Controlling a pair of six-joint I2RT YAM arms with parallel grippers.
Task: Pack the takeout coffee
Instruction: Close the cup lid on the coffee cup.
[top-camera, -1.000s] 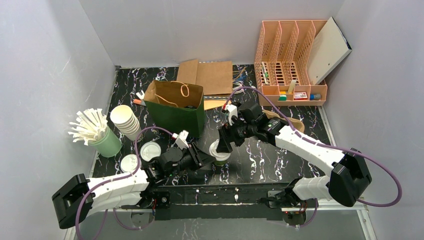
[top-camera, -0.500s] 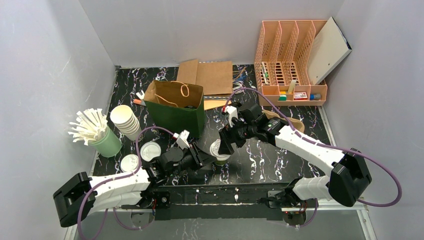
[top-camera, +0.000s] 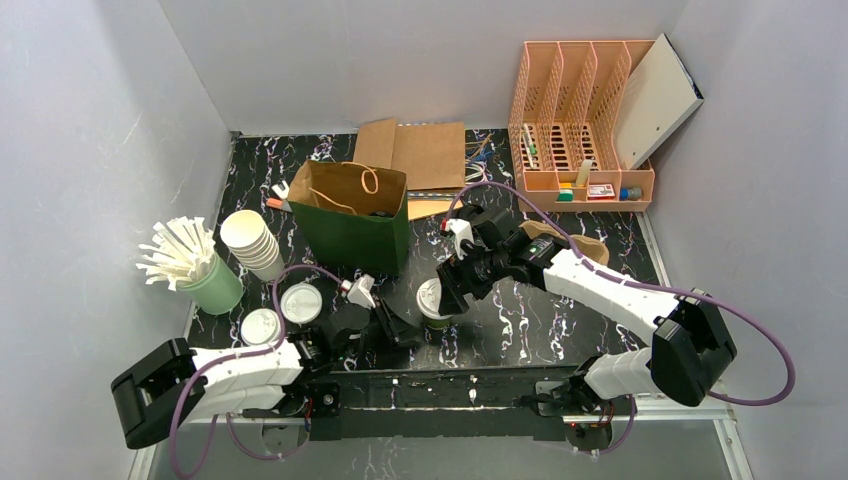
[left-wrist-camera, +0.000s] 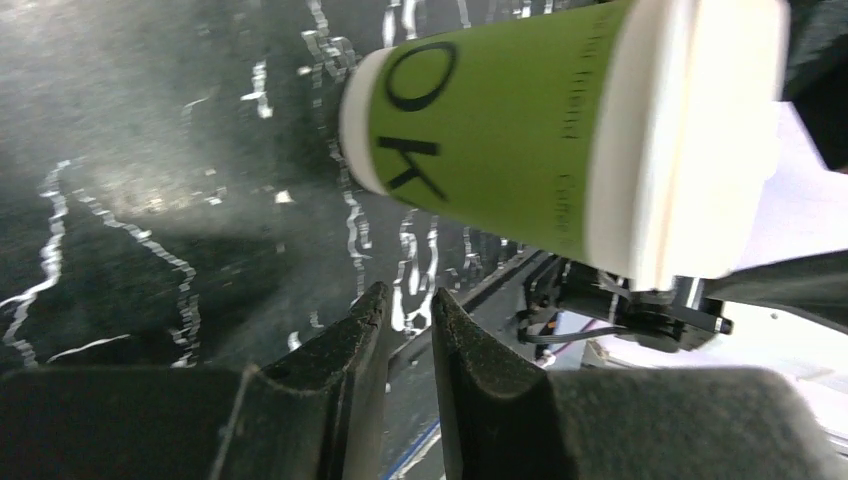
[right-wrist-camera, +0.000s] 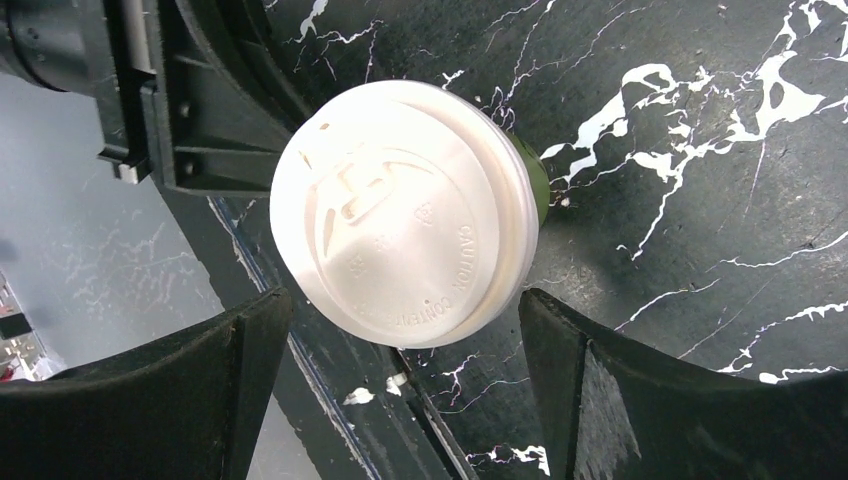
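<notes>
Cup (top-camera: 437, 300) of green paper with a white plastic lid (right-wrist-camera: 400, 240) stands upright on the black, white-veined bench (top-camera: 560, 310), near its front edge, its long axis vertical. The right fingers (right-wrist-camera: 590, 400) hang directly over it, spread wide and holding nothing. In the right wrist view they flank the lid on 2 sides, at about 8 and 4 o'clock, without touching it. The left fingers (left-wrist-camera: 340, 370) sit low, just beside the cup at its 8 o'clock in the top view, drawn to a narrow slit and empty. The right arm is therefore the nearer and better lined up; a straight descent along the cup's axis looks like what a grasp would need. The cup wall is matte, tapered toward the base and printed with black lettering. The lid is smooth, domed and embossed, likely slippery at its rim. The open green paper bag (top-camera: 352, 215), with its brown lining, stands at the cup's 11 o'clock, apart from it
</notes>
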